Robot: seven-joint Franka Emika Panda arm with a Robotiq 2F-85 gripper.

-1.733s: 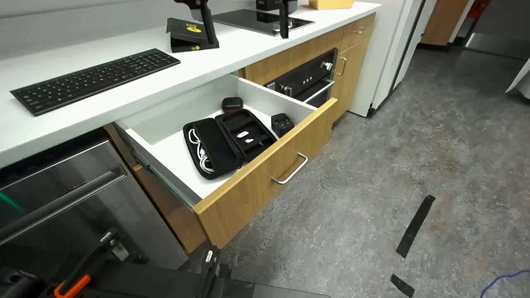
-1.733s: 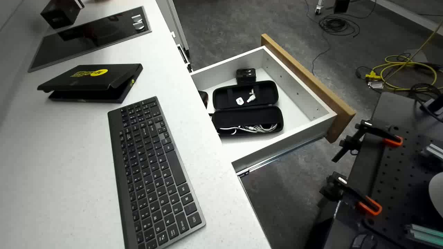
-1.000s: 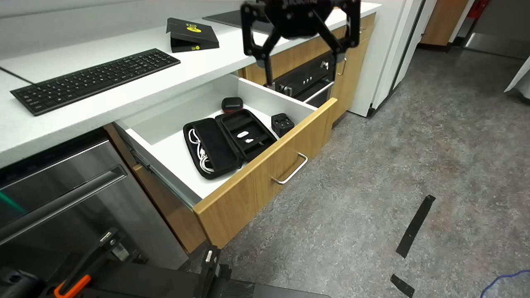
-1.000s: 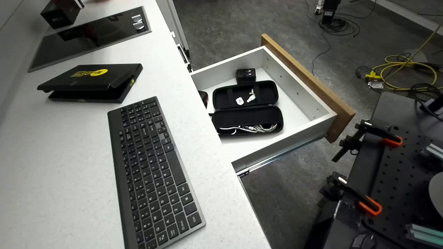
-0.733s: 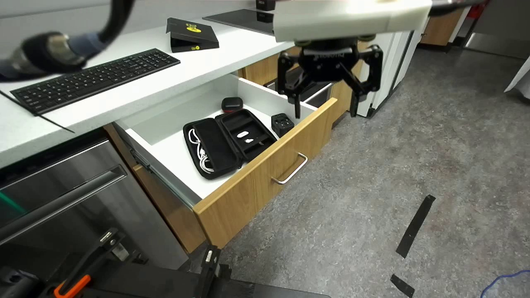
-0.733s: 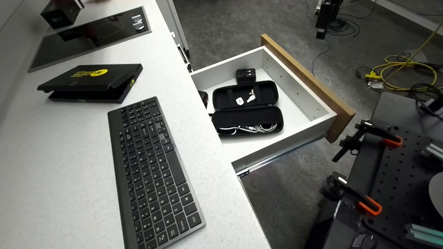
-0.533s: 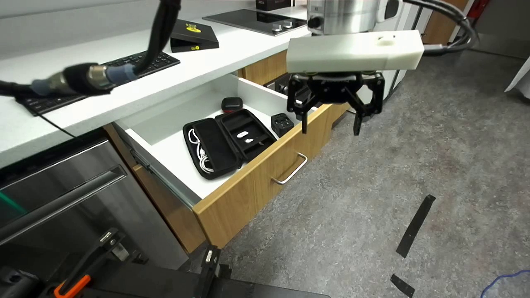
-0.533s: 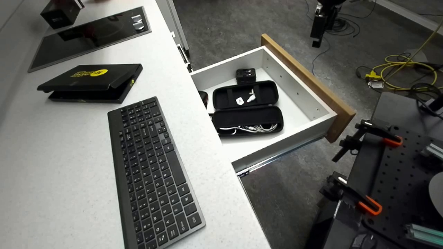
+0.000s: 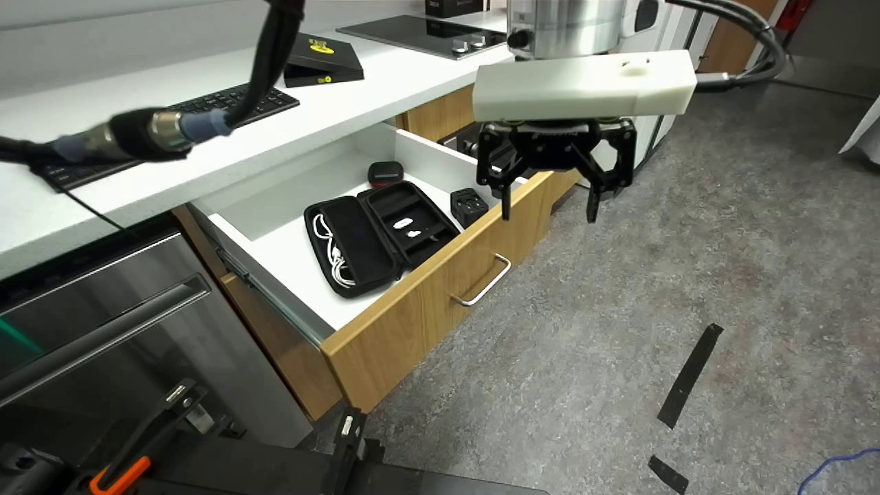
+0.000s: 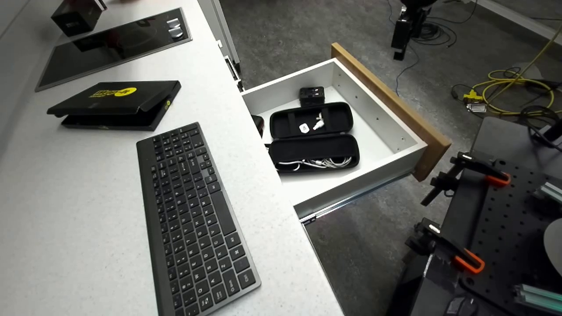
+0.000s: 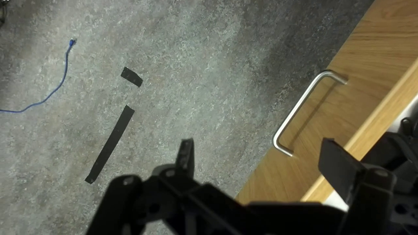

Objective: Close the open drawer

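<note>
Hanging in midair with its fingers point(image 9: 592, 206) spread wide and nothing between them, the claw point(image 9: 549, 217) looks to be just outside the front of the drawer point(image 9: 412, 316). My read: that's the right side to be on, since closing means shoving the wood from the room side. Spread fingers would give you two spots to push with, though coming in too high, one might slide over the lip. The handle point(image 11: 297, 107) has nothing on it, and you wouldn't need to grab it for a push. Drawer's way out from under the counter point(image 9: 392, 93), so all the work is left. Inside, the black case point(image 9: 364, 240) lies unfolded with white cords point(image 9: 336, 256) in one half, all lower than the walls, so I doubt it'd catch on the way in.

The wrist view gets the handle from above but barely a sliver of the drawer's inside, and one finger lines up with the top edge; can't tell if it's really over it. In an exterior view you get the inner side of the front point(image 10: 373, 109) and no handle at all, and the bit of claw that shows is edge-on against the floor point(image 10: 285, 35), so no reading the spread there. Further back, the keyboard point(image 10: 197, 219) sits up on the counter, out of the way I'd say; it's in both exterior views, not the wrist one. Way off on the floor, the yellow cord point(image 10: 472, 96) only turns up in an exterior view.
</note>
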